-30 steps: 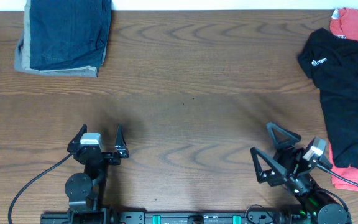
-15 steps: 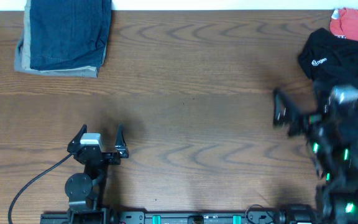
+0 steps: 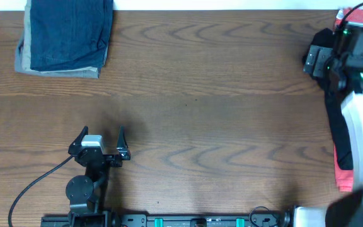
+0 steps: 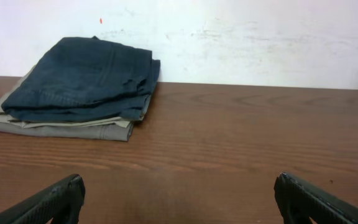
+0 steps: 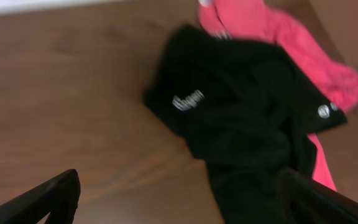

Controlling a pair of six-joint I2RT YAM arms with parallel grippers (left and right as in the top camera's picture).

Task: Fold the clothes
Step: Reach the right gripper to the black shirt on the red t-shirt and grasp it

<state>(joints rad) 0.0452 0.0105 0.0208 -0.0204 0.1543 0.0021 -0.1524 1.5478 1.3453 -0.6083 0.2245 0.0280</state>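
Counting one black shirt (image 5: 241,124), one red shirt (image 5: 278,31). One pile holding two folded garments: one blue denim piece (image 4: 79,78), one tan piece (image 4: 61,127). Two hands showing: left hand (image 3: 103,132), right hand (image 5: 179,186). One surface (image 3: 200,94).

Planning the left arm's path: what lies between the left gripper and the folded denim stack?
Only bare wooden table separates the open left gripper from the denim stack. Both the left wrist and overhead views show this.

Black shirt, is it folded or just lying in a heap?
Not folded. The black shirt lies crumpled, fabric bunched with uneven edges, partly over the red shirt.
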